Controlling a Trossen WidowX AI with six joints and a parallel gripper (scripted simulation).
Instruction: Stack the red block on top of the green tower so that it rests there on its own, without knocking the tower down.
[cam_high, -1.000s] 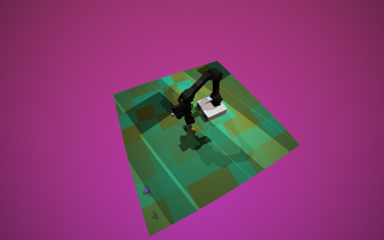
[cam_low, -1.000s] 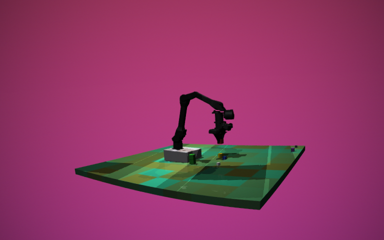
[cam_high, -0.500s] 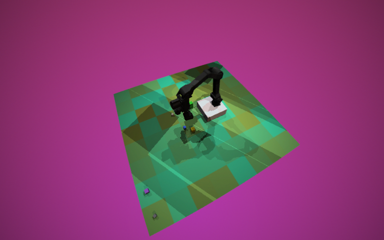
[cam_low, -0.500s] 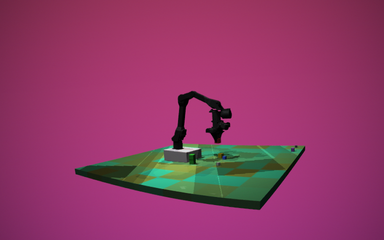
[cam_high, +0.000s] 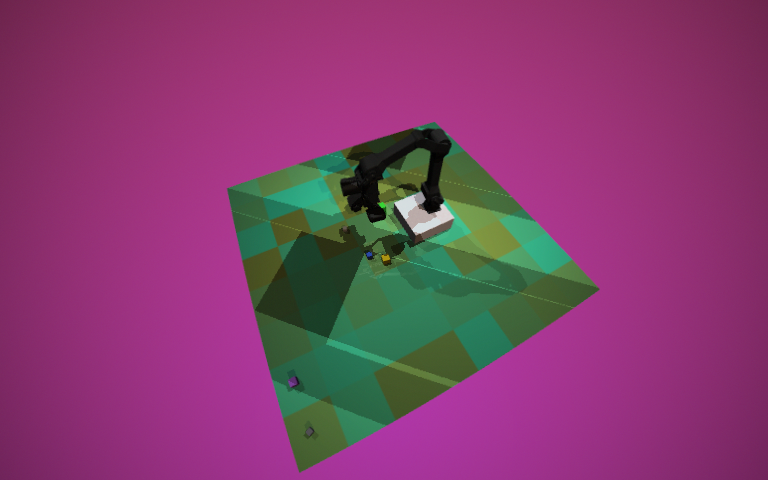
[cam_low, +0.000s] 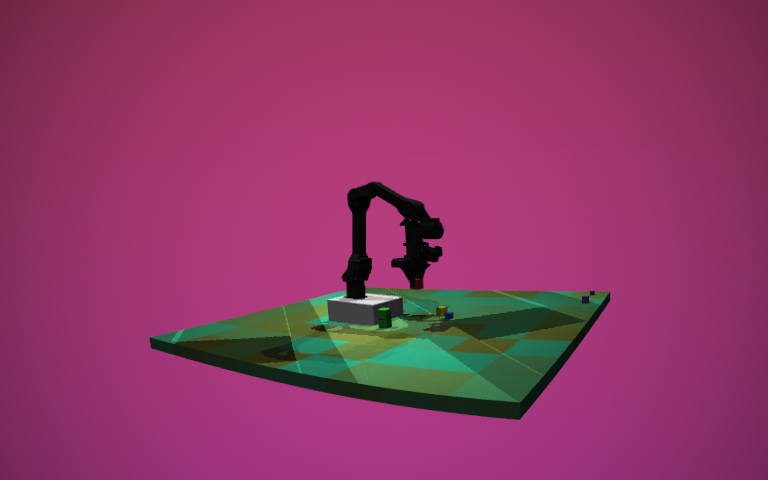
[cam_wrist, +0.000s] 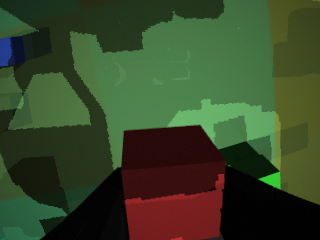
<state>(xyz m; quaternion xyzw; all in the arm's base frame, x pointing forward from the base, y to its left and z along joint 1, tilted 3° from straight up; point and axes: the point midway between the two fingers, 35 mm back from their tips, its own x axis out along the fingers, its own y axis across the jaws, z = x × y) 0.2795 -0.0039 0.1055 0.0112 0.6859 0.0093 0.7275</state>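
1. I have the black arm's end effector (cam_low: 417, 281) pinching the small red cube block (cam_wrist: 172, 187), held aloft over the green-and-olive checkered surface (cam_low: 396, 367).
2. Carry step in hand: I judge the next move must centre the cube above the short green tower (cam_low: 384, 317) beside the grey base (cam_low: 362, 308), then lower gently.

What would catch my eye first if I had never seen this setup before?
Probably the black arm arching up from a pale block-shaped base on a green and olive checkered floor, all against vivid magenta. Its hand hangs above the floor, gripping a red block. Nearby, beside the base, stands a small green tower.
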